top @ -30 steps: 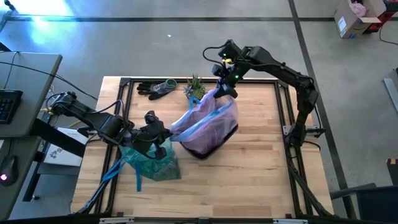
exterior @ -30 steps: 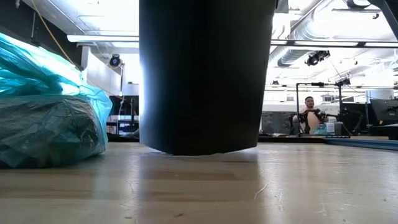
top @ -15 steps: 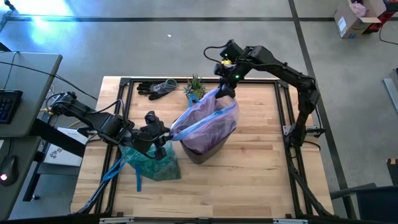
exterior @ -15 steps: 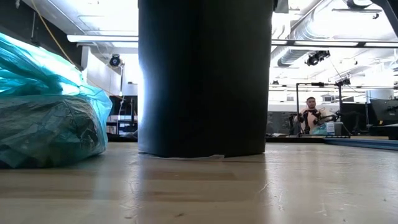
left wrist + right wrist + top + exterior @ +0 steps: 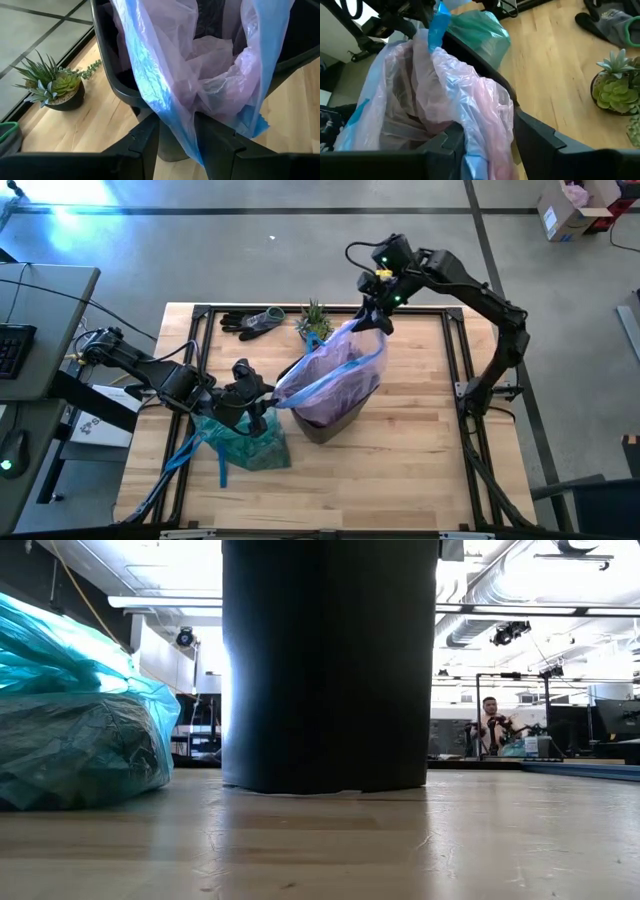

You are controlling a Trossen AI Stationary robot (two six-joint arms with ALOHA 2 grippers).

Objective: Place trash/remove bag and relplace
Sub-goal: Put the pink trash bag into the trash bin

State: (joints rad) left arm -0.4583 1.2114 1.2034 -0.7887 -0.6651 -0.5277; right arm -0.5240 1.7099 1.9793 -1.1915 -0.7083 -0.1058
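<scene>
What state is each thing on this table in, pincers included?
Pale pink thin plastic bag: lining the bin, rim pulled up toward the pincers.
Black plastic bin: upright.
Teal plastic bin liner: crumpled, bulging, lying beside the bin.
Small green potted plant: upright.
Dark gloves: lying flat.
Left pincer: open, pink film between its fingers.
Right pincer: open, pink film between its fingers.

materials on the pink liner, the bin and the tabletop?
Pink liner: thin glossy translucent plastic film by the look; it wrinkles and the bin shows through, with a blue band at the rim.
Bin: dark, matte, smooth-walled; probably moulded plastic.
Tabletop: pale wood planks, visible grain and strip joints, light sheen.
</scene>
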